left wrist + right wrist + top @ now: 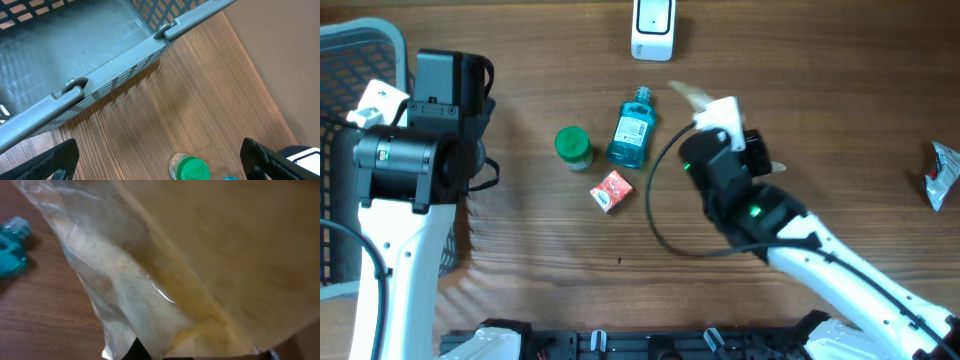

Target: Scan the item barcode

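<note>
**A:** Right gripper (712,112) is mid-table, clamped shut on a packet (692,95). That's the item, a crinkly see-through pouch with a tan side.

**B:** On the right wrist camera the packet (200,255) fills almost the whole picture. It's blurred and I can't make out a barcode on it.

**A:** And the scanner (653,30)?

**B:** It's the white unit at the far edge of the table (840,90). From overhead, the packet sits nearer than the scanner and a touch to the right, close but clearly apart. How high it is off the wood I can't tell.

**A:** Over to the left gripper (160,164). Its jaws are spread wide, one dark finger at each bottom corner of its own camera, with nothing between them.

**B:** It hangs beside the grey basket (125,65), whose rim cuts across the picture. A green-lidded jar (192,169) peeks in at the bottom.

**A:** From overhead, that jar (573,145) stands just beside a blue bottle (632,128) lying flat, with a small red box (612,190) near both.

**B:** The bottle's teal end (11,247) shows at the left edge of the right wrist view. A black cable (655,215) loops off the right arm, and a silver wrapper (945,175) lies well apart at the far right edge.
</note>
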`<state>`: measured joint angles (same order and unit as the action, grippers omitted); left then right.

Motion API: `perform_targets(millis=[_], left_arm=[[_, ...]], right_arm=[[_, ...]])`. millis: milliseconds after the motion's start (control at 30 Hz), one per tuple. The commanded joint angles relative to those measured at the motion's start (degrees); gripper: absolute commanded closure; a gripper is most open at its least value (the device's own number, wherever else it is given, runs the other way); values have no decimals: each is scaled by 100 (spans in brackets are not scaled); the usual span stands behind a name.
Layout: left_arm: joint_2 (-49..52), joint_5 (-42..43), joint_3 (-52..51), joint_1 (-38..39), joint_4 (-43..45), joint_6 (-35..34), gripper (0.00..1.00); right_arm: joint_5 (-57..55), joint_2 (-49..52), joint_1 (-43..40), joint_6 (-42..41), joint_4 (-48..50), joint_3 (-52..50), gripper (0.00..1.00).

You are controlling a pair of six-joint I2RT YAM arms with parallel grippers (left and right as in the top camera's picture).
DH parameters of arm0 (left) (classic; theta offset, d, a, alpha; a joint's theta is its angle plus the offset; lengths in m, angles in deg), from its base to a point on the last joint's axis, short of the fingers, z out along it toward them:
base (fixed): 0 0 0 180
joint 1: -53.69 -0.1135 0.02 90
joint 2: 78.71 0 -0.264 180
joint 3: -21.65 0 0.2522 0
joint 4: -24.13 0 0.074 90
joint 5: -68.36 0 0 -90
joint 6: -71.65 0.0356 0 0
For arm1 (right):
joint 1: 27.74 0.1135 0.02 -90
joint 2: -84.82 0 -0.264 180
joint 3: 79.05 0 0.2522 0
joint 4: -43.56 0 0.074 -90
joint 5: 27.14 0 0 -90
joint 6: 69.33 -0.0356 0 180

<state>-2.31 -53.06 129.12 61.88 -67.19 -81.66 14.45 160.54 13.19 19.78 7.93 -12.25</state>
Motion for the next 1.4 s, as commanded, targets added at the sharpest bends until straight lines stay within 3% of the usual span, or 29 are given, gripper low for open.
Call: perform_targets(millis=[0,200,367,467,800,1233,1300,1333,1367], left_arm=[[17,-13,0,-31,7,-52,0],[17,-13,0,-31,7,-55,0],[17,-13,0,-33,7,-52,0],[17,-15,0,-31,7,-55,0],[17,-13,0,-31,7,-52,0],[17,-13,0,-31,7,-52,0],[17,-13,0,-31,7,-55,0],[17,-13,0,-31,7,-52,0],[17,-13,0,-33,7,-55,0]], right_arm=[[-772,0,619,601,-44,107,95],[-772,168,1467,699,-629,107,95],[-1279,472,1714,667,-785,61,95],[-2133,802,1646,719,-264,24,95],[-3733,2321,1193,2669,2855,13,95],[-3254,2535,1711,3244,2973,9,91],[-3117,2535,1823,3333,2973,9,83],[-3062,2535,1908,3440,2975,9,70],[-2986,2535,1958,3515,2970,9,66]])
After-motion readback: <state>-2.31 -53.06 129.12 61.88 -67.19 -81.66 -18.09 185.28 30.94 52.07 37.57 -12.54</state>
